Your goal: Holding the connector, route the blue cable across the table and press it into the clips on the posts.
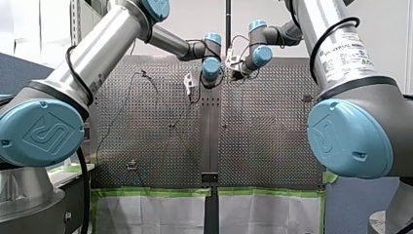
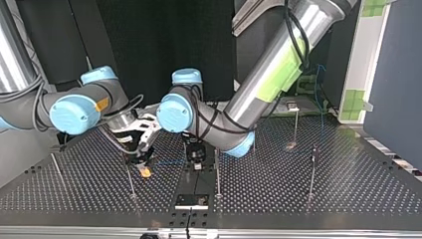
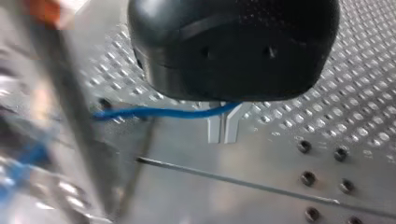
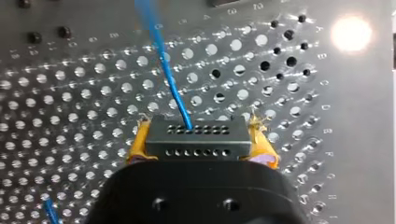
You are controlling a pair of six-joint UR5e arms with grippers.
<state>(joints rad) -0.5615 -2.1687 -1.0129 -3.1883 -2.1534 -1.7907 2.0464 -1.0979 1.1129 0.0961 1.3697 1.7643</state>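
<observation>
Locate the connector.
In the right wrist view the connector sits in my right gripper, between its yellow-padded fingers, over the perforated table, blue cable ahead.

Silver perforated metal table [image 1: 263, 146] fills the front view, split down the middle by a smooth unperforated metal strip [image 1: 210, 141]. Bright green tape [image 1: 151, 192] borders two white sheets [image 1: 146, 214] just below its near edge. In the top view, a white board patched with green tape [image 2: 366, 55] stands beside a dark blue partition wall [image 2: 398, 74].
</observation>
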